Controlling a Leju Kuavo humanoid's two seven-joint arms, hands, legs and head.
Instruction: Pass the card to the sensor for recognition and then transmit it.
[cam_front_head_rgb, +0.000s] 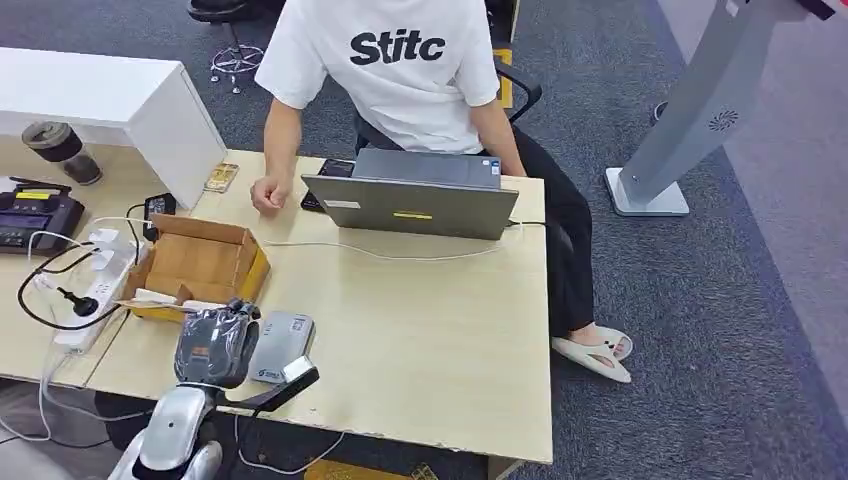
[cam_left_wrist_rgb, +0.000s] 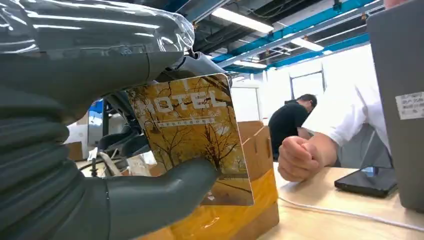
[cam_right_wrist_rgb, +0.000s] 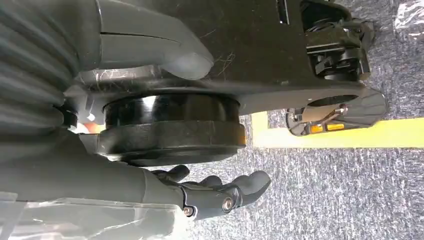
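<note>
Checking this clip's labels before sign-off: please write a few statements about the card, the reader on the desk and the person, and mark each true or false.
1. The left hand holds a card printed with autumn trees. True.
2. The card lies flat on the grey reader. False: it is held upright in the hand, above the desk.
3. The laptop is folded shut. False: it stands open in front of the person.
4. The person's fist rests on the desk. True.
5. The cardboard box is sealed. False: its flaps are open.
</note>
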